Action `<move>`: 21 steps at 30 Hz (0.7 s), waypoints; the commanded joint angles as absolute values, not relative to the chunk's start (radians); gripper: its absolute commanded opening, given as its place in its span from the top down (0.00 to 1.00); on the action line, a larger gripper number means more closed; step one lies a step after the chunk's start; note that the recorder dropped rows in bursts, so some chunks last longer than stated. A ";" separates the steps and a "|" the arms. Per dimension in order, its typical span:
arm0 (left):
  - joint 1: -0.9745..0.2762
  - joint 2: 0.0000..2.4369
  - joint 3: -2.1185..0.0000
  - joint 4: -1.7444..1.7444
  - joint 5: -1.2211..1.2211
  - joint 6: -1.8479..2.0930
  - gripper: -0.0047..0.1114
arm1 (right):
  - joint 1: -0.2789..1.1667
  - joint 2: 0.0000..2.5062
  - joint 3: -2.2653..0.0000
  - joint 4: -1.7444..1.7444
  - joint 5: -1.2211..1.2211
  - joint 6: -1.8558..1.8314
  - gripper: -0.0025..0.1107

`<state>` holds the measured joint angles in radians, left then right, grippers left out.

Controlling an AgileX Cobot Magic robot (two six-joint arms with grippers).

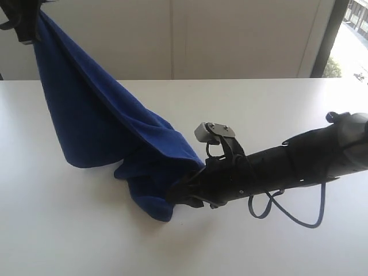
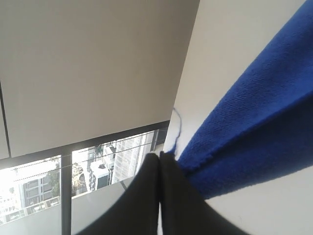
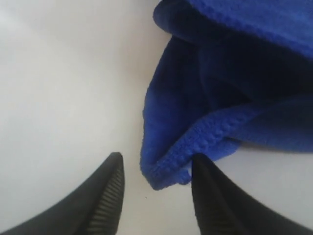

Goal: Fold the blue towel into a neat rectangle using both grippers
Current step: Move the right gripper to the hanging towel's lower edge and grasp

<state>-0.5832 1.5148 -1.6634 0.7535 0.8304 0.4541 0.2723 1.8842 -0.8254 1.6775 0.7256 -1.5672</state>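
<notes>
The blue towel point(image 1: 98, 115) hangs stretched from the upper left down to the white table point(image 1: 57, 230), its lower end bunched there. My left gripper point(image 1: 23, 23) is high at the top left, shut on one towel corner point(image 2: 244, 132), with a loose thread point(image 2: 177, 122) beside the closed fingertips point(image 2: 160, 155). My right gripper point(image 1: 181, 192) lies low over the table at the bunched end. It is open, and a hemmed towel corner point(image 3: 166, 171) lies between its fingers, touching one finger point(image 3: 205, 186) and clear of the other point(image 3: 110, 191).
The right arm point(image 1: 287, 164) stretches in from the right, with a black cable point(image 1: 299, 218) looping down to the table. A pale wall point(image 1: 230, 34) stands behind the table, and a window point(image 1: 353, 40) is at the far right.
</notes>
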 commanded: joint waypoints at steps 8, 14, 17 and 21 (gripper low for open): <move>-0.581 1.501 -1.665 0.767 0.841 0.443 0.96 | 0.269 1.924 -0.841 1.637 0.774 -1.524 0.61; -0.581 1.501 -1.665 0.767 0.839 0.443 0.96 | 0.269 1.928 -0.846 1.640 0.783 -1.524 0.61; -0.581 1.501 -1.665 0.767 0.839 0.443 0.96 | 0.271 1.935 -0.852 1.648 0.794 -1.524 0.61; -0.581 1.501 -1.665 0.765 0.839 0.443 0.96 | 0.271 1.955 -0.854 1.648 0.797 -1.524 0.63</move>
<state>-0.5832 1.5148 -1.6634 0.7553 0.8304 0.4541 0.2723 1.9397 -0.8483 1.6447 0.7820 -1.5268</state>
